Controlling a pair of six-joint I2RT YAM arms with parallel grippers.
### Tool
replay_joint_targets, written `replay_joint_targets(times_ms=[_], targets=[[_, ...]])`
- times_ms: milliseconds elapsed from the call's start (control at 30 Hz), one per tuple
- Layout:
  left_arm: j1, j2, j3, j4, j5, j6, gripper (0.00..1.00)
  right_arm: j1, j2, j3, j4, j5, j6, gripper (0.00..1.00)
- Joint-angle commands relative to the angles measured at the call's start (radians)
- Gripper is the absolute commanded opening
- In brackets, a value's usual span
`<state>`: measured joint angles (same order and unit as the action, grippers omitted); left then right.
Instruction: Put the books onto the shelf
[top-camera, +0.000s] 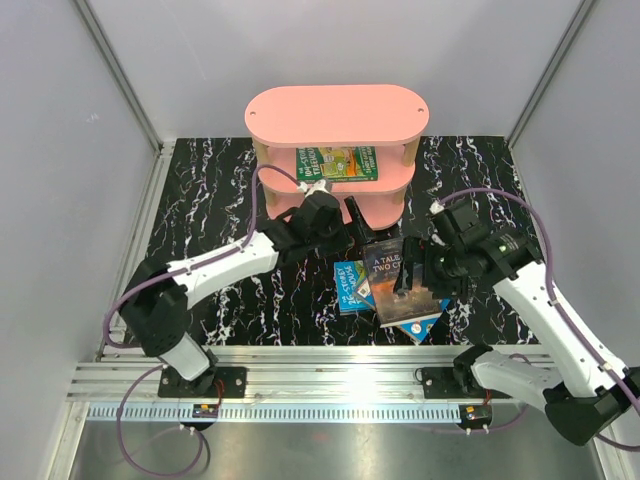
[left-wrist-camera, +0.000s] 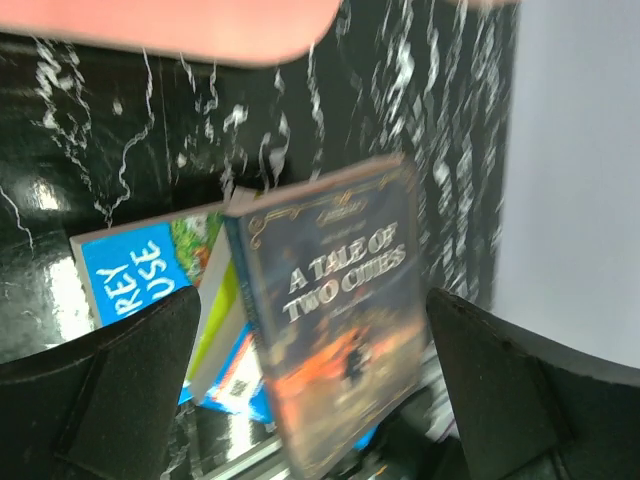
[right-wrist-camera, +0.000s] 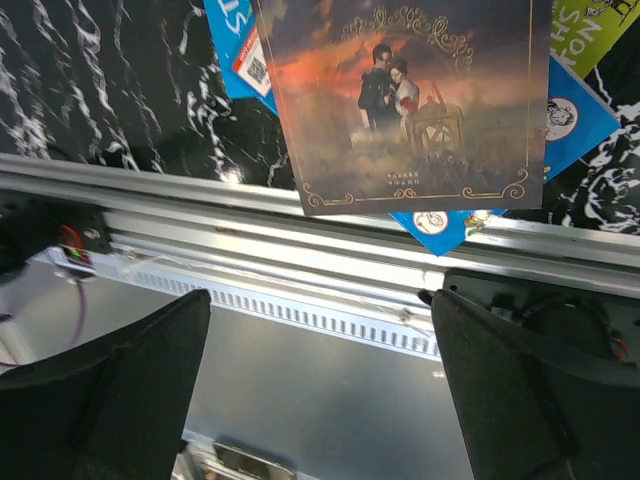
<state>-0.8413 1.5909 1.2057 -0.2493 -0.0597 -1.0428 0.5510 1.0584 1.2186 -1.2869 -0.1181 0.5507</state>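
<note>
— What's left of the shelf (top-camera: 337, 115)?
— The black marbled desk (top-camera: 200, 180) runs out to the side wall. The left hand (left-wrist-camera: 312, 310) hovers just before the shelf's lowest board, jaws wide, holding nothing.
— And the books?
— The green book (top-camera: 337, 162) lies flat on the middle board, lengthwise along it. Before the shelf's right half, the dark book (top-camera: 388, 265) tops the blue books (top-camera: 352, 285), its length running from the shelf toward the desk's near edge. The right hand (right-wrist-camera: 320, 300) hangs above it, spread wide, empty.

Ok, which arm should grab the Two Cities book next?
Left, probably: the left gripper, open, points at the Two Cities book; the right gripper, also open, hangs over it.
</note>
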Motion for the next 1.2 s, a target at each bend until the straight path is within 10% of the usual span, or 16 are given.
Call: replay_joint_targets(times_ms=[0,900,1167], targets=[[0.001,0.036,-0.024,0.099,0.168,0.144,0.99,-0.123,-0.044,-0.022,0.04,-0.12,-0.043,1.0],[0.05,0.351,0.058,0.291,0.534,0.267,0.96,-0.238,-0.029,-0.197,0.141,-0.184,0.068,1.0],[0.056,0.392,0.035,0.346,0.549,0.236,0.79,-0.24,-0.046,-0.209,0.143,-0.189,0.072,1.0]])
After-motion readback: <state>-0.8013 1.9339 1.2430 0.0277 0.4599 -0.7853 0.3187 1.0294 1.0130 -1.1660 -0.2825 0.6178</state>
